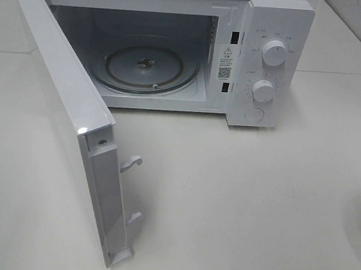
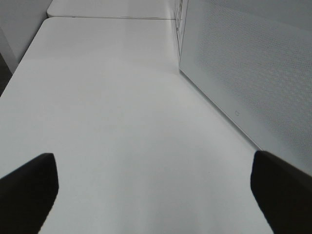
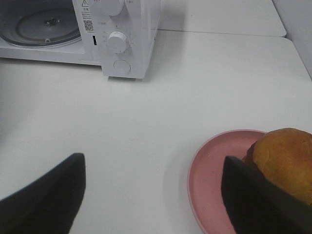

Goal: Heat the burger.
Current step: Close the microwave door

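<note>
The burger [image 3: 287, 156], with a domed golden-brown bun, sits on a round pink plate [image 3: 209, 180] on the white table. It shows only in the right wrist view. My right gripper [image 3: 153, 161] is open, and bare table and the edge of the plate lie between its dark fingers. One finger [image 3: 258, 200] covers part of the plate and the burger's lower side. My left gripper [image 2: 152, 161] is wide open over bare table beside the microwave door [image 2: 253, 73]. Neither gripper shows in the exterior high view.
The white microwave [image 1: 276, 30] stands at the back of the table. Its door [image 1: 63, 113] is swung fully open toward the front left. Inside lies an empty glass turntable [image 1: 145, 66]. Two knobs and a round button are on its right panel.
</note>
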`<state>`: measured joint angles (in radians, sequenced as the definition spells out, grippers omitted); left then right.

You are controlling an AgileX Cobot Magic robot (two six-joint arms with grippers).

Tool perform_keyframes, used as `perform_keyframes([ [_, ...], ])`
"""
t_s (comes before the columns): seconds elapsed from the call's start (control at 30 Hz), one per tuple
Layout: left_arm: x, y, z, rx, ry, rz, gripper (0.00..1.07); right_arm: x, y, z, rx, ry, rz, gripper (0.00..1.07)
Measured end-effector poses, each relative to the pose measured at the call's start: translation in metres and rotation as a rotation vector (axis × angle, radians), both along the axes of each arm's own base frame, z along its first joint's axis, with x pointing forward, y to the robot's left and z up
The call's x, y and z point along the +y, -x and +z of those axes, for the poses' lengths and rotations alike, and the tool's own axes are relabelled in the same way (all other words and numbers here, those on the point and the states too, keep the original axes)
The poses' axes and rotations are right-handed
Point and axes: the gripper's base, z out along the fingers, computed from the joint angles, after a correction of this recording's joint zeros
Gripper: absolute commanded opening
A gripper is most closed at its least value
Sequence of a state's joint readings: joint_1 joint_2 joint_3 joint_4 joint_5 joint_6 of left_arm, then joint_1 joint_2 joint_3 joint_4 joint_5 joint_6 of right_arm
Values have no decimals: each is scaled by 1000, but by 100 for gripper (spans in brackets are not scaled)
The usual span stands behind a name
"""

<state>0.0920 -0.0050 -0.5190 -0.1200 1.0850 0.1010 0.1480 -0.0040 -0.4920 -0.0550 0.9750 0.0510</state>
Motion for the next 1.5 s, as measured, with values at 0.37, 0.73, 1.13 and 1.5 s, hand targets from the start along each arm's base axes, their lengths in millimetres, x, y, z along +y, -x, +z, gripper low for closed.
perform_keyframes([
  [0.37, -7, 0, 1, -8, 67, -47, 100, 0, 0, 0, 0, 0, 0, 76],
  [0.73, -7, -10, 16, -118, 85, -55, 70, 0, 0, 0, 0, 0, 0, 76],
  [1.13, 2, -52, 34, -182, 77, 5, 0, 0, 0, 0, 0, 0, 0, 76],
  [1.5, 15, -112, 16, -260, 80, 93, 0, 0, 0, 0, 0, 0, 0, 76],
])
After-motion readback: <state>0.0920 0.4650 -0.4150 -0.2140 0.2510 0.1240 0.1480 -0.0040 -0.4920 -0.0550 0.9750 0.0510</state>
